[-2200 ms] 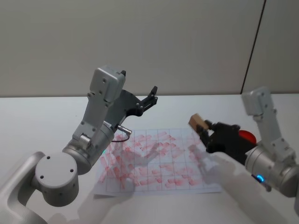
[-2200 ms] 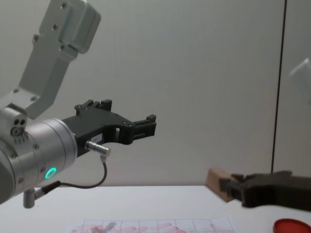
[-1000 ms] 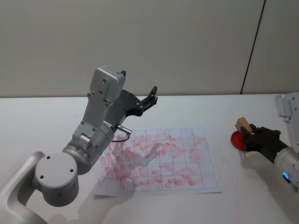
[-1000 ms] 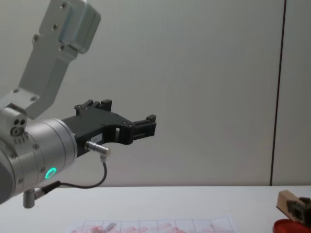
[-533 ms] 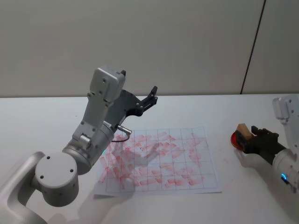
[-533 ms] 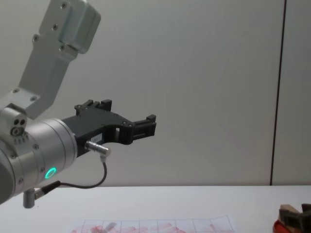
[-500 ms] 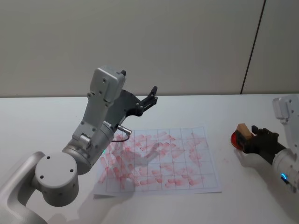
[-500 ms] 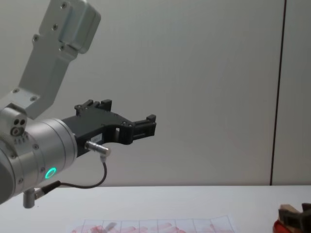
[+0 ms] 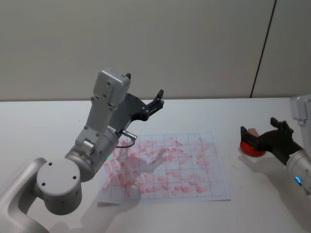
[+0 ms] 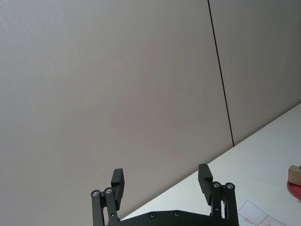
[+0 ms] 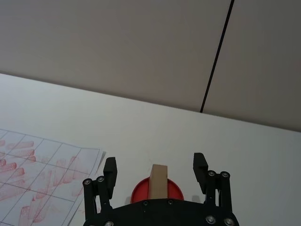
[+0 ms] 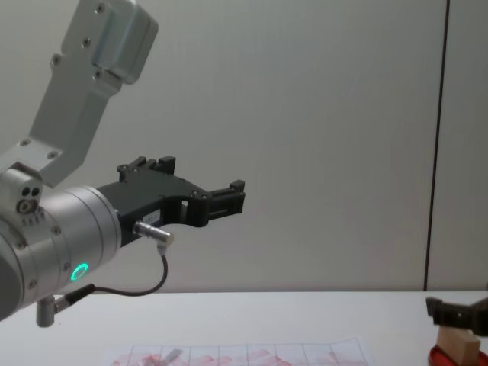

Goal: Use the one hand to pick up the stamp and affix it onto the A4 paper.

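We are keeping our right hand (image 9: 265, 131) low over the desk (image 9: 39, 121), its jaws spread wide apart on either side of the stamp (image 11: 158, 180) without gripping it. The stamp is standing upright on the red ink pad (image 9: 252, 148), just right of the paper (image 9: 167, 167), whose grid is already crowded with pinkish-red prints. Farther back, our left hand (image 9: 158, 99) is hanging idle above the sheet's far left corner, jaws also apart and holding nothing. We are judging the risk plainly: with the block balanced on the pad between open fingers, any sideways drift of the hand could be knocking it over and smearing ink onto the desk.
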